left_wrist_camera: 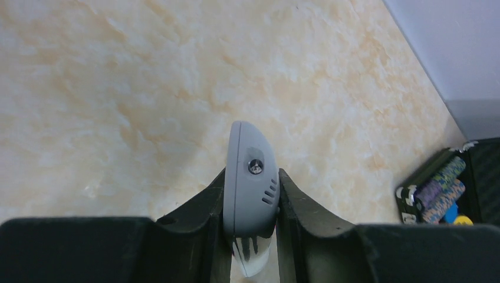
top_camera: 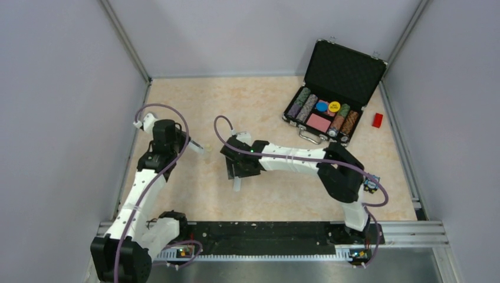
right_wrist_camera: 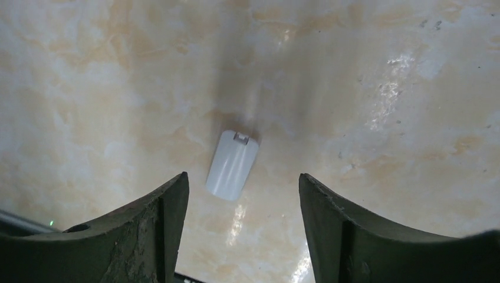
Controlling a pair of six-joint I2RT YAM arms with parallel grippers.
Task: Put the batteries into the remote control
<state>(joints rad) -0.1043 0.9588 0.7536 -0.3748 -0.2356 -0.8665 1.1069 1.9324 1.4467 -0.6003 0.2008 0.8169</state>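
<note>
Black rail [top_camera: 265, 233] along the near edge of the bench [top_camera: 265, 106] carries both arm bases. Farther in, about the middle of the bench, the right gripper [right_wrist_camera: 242, 180] is spread wide and has hold of nothing. A small white cover piece [right_wrist_camera: 232, 165] lies flat on the marbled top between its fingers [right_wrist_camera: 171, 206], clear of both. Toward the left edge and slightly farther back, the left gripper [left_wrist_camera: 252, 172] is closed tight on the remote control [left_wrist_camera: 247, 153]. It is held edge-on, its rounded end jutting past the fingertips, with a screw and three short slots on the face that shows. In the far right corner an open black case [top_camera: 345, 71] holds rows of poker chips [top_camera: 306, 103]. A red block [top_camera: 377, 119] lies just beside it, toward the right edge.
</note>
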